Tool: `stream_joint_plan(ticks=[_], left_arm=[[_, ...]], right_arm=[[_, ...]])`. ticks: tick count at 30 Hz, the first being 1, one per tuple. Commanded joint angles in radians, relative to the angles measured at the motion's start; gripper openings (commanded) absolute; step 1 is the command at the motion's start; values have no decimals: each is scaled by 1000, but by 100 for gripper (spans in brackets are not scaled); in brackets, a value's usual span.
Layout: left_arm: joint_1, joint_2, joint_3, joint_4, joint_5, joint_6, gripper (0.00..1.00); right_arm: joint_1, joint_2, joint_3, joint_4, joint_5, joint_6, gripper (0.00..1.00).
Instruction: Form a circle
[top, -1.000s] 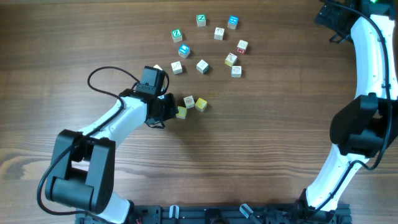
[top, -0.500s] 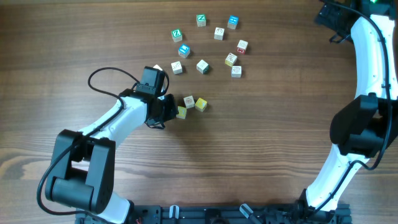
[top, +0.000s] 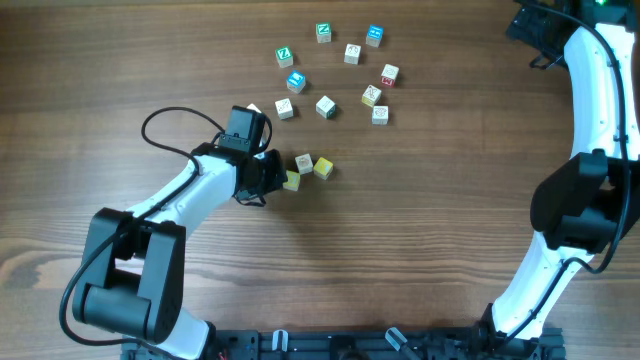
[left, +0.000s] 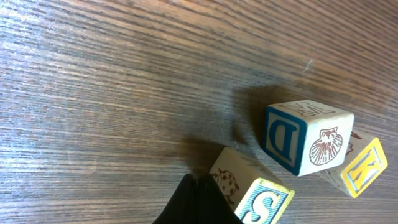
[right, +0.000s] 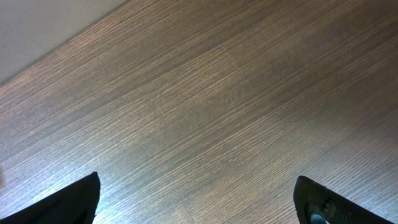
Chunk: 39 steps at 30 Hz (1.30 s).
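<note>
Starting at the left, the left hand (top: 270, 177) lies low on the bench (top: 450, 240) with its fingers pressed together, holding nothing. In the left wrist view its dark tip meets the near side of the S block (left: 252, 186), a cube with a yellow letter face and a ladybird on its side. Just beside that sits the D block (left: 309, 137), blue-lettered with a shell, and the yellow K block (left: 362, 165) touches it on the far side. From overhead these three make a short bent row just right of the hand. They are the start of the circle (top: 304, 164), an arc and no closed ring yet. Up the bench and well apart, about ten loose letter blocks (top: 326, 106) lie scattered. Far right, the right hand (right: 199, 202) hangs over bare wood, fingers spread wide, nothing between them.

The step in hand looks like pushing the S block with the closed tip to bend the arc. The next move, I judge, calls for opening the left hand and backing it away from the S block without knocking the D block out. After that, more cubes from the scatter are needed to close the ring.
</note>
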Motion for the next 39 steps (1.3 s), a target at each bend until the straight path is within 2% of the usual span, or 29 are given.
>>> stream_joint_plan(ticks=[1, 19, 23, 25, 27, 29, 31, 34, 39], left_arm=[[-4, 10, -10, 2, 13, -10, 4], [-4, 10, -10, -24, 39, -10, 4], [-4, 10, -10, -36, 2, 2, 6], [-4, 9, -10, -62, -46, 3, 11], [-3, 9, -5, -94, -54, 77, 18], [-3, 9, 23, -165, -92, 134, 29], [-3, 9, 71, -244, -155, 135, 39], [-13, 9, 185, -344, -146, 249, 42], [-77, 10, 236, -349, -145, 412, 59]], right_arm=[[4, 13, -1, 0, -8, -5, 100], [4, 13, -1, 0, -8, -5, 100], [4, 13, -1, 0, -8, -5, 100], [4, 13, -1, 0, -9, -5, 100], [4, 13, -1, 0, -8, -5, 100], [4, 13, -1, 0, -8, -5, 100], [4, 13, -1, 0, -8, -5, 100], [4, 13, -1, 0, -8, -5, 100], [4, 13, -1, 0, -8, -6, 100]])
